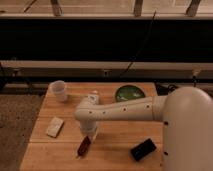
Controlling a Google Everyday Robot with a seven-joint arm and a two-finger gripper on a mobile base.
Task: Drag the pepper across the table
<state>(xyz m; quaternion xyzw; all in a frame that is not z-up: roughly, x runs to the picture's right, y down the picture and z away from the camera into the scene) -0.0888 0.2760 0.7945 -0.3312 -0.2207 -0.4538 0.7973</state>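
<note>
The pepper (83, 145) lies near the front edge of the surface (112, 150), left of the black block (143, 149). The gripper (89, 134) sits at its far end. It looks light and smooth, likely to roll; pressing mid-body seems safest.

No writing, label, brand, number or sign can be read on anything here. The black block (143, 149), the pale packet (54, 127), the white cup (59, 90) and the green bowl (130, 93) on the tabletop (112, 145) show no legible marks. The end effector (88, 131), low over the tabletop just above the pepper (83, 145), bears no readable text either.
</note>
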